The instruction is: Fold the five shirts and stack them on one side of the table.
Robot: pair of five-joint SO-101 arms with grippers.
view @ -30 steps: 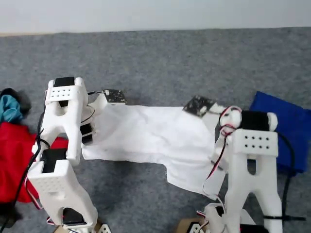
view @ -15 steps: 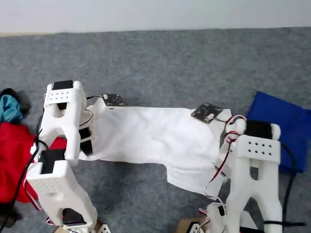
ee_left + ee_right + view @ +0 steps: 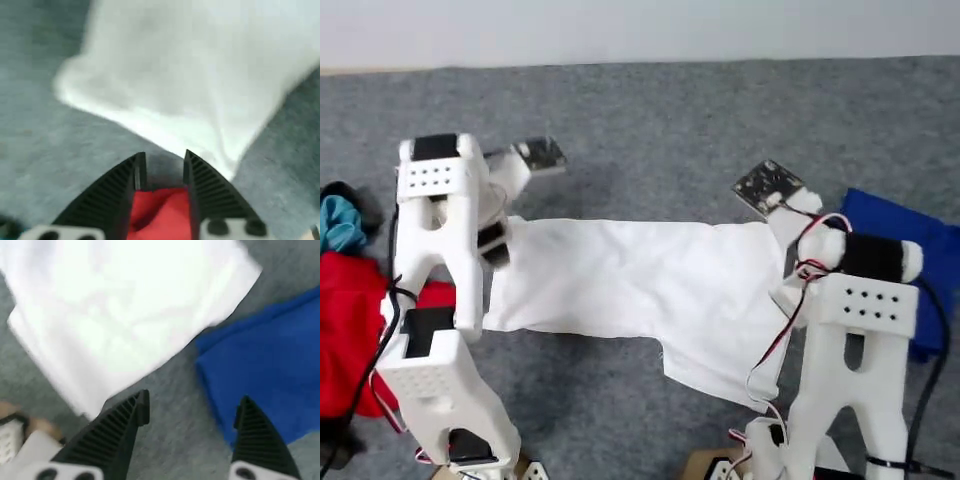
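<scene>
Across the grey table (image 3: 670, 130), you are partway through at best. The white shirt (image 3: 640, 285) lies in the middle between the two arms, drawn out into a long band with one flap hanging toward the arm bases. It reads as half folded, and neither gripper holds it. The red shirt (image 3: 345, 320) is a loose heap at the left edge, beside the left arm, and looks untouched. The blue shirt (image 3: 910, 240) sits flat at the right edge, just beside the white one. I judge it to be the one finished piece and the start of your stack. A teal cloth (image 3: 338, 225) is bunched above the red, also unfolded. That leaves you the white shirt to finish, then the red and teal, and any fifth shirt I cannot make out.

Use the high view for this layout and the wrist views for the jaws. The left gripper (image 3: 163, 157) hangs over the white shirt's edge. Its jaws stand a narrow gap apart, pinching nothing, and the red seen between them is most likely the heap below. The right gripper (image 3: 194, 407) has its jaws spread wide over bare table, with the white shirt's corner and the blue shirt's edge just ahead, the two close together there.
</scene>
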